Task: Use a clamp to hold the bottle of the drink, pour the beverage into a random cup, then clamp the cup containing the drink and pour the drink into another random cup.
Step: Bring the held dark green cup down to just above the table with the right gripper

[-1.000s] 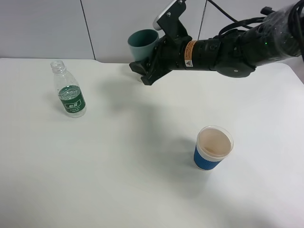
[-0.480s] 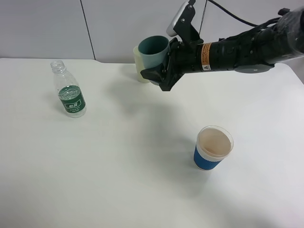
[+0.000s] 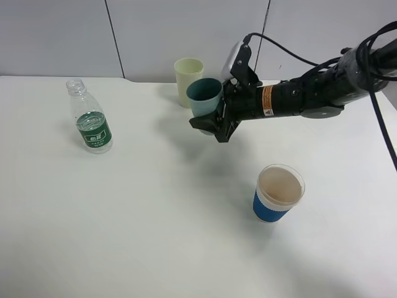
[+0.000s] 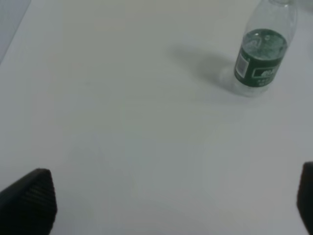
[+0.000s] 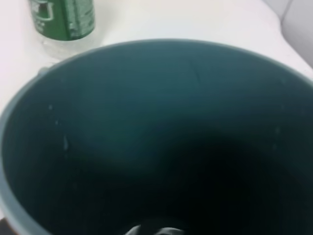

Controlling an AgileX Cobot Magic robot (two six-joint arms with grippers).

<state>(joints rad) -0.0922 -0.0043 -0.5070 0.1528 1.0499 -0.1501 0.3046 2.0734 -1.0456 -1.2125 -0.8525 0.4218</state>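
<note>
Teal tumbler [image 3: 205, 97] clenched in right fingers [image 3: 214, 124], raised off table [image 3: 155, 223], mouth up, only slightly tilted, just in front of pale yellow-green tumbler [image 3: 188, 81] standing near back edge. Dark inside of teal tumbler filling right wrist view, a few droplets on wall. Bottle [image 3: 90, 118] upright, uncapped, green label, well apart on left side of table, some clear liquid inside. Blue-sleeved paper cup [image 3: 277, 194] standing toward front right. Left fingers [image 4: 29, 196] spread wide, released, grasping nothing, hovering over bare table near bottle.
</note>
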